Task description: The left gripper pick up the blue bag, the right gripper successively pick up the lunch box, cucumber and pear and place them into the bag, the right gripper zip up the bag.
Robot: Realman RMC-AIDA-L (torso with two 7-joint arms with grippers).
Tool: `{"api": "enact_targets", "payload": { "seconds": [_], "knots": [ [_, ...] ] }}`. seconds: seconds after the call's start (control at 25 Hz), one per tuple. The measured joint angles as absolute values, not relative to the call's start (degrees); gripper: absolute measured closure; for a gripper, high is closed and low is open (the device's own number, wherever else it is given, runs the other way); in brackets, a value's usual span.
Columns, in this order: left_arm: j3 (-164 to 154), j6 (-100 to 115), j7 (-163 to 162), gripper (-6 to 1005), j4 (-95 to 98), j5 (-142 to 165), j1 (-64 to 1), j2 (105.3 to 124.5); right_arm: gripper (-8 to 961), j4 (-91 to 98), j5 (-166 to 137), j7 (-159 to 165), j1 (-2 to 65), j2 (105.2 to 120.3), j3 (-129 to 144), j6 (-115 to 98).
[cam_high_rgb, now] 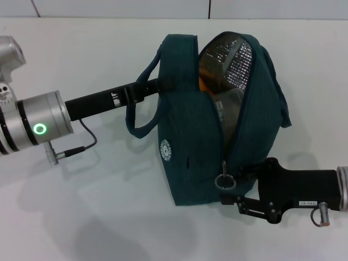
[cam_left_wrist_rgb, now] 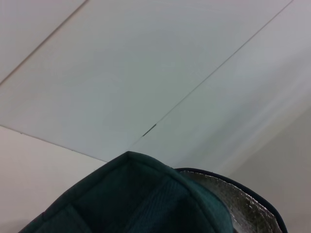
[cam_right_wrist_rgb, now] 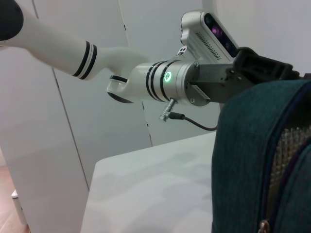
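Head camera high, facing down; both wrist cameras close beside the blue bag point(cam_high_rgb: 212, 125), their shared subject.

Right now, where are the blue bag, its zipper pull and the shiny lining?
blue bag point(cam_high_rgb: 187, 147), head view, its front side panel.
zipper pull point(cam_high_rgb: 224, 181), head view, the metal ring.
shiny lining point(cam_high_rgb: 234, 57), head view, inside the open top.

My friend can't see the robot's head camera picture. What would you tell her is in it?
A blue bag stands on a white table, partly unzipped, its silver lining showing. The left pincer grips its upper edge, and the right pincer sits by the zipper pull.
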State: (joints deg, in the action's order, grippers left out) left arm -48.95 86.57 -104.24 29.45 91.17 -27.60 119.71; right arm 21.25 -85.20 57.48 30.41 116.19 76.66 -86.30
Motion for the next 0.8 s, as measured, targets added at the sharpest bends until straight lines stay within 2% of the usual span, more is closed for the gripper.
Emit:
{"api": "enact_targets", "payload": {
  "seconds": [0.24, 0.48, 0.6, 0.8],
  "knots": [
    [-49.0, 86.6, -104.2, 935, 29.4, 91.1, -27.6, 119.71, 620, 21.2, -84.2, 57.5, 30.4, 116.19, 76.6, -86.0],
    [-48.9, 86.5, -104.2, 934, 29.4, 91.1, -27.6, 119.71, 622, 21.0, -83.2, 56.5, 30.3, 116.19, 76.6, -85.9],
    [-48.9, 86.5, -104.2, 934, 29.4, 91.1, -27.6, 119.71, 657, 20.9, -83.1, 56.1, 30.4, 116.19, 76.8, -85.7],
    [-49.0, 86.5, -104.2, 933, 29.4, 91.1, -27.6, 119.71, 864, 21.2, -83.1, 55.9, 30.3, 116.19, 77.2, -85.2]
  ]
}}
